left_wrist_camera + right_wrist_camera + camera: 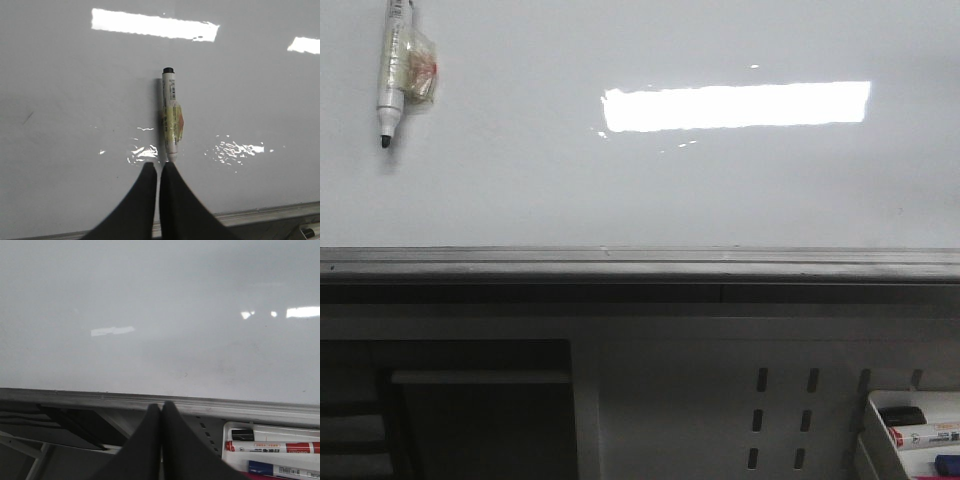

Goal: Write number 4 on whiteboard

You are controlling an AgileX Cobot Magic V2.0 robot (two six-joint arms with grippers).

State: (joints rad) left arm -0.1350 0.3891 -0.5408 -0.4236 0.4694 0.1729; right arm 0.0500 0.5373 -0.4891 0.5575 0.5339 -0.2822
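The whiteboard (620,190) fills the upper front view and reflects a bright rectangular light. No number 4 shows on it; I see no black strokes. A white marker (392,60) with tape and a label round its barrel hangs tip down at the board's top left. In the left wrist view my left gripper (159,167) is shut and empty, short of the marker, and the marker's (171,115) black rear end points away over the whiteboard (75,75). My right gripper (161,407) is shut and empty, low in front of the whiteboard's (150,290) grey rail (100,399). Neither gripper shows in the front view.
The grey metal rail (620,262) runs along the board's lower edge. Below it is a grey perforated panel (720,400) and a dark recess (480,410). A white tray (880,420) at the lower right holds spare markers, one red-capped (275,446).
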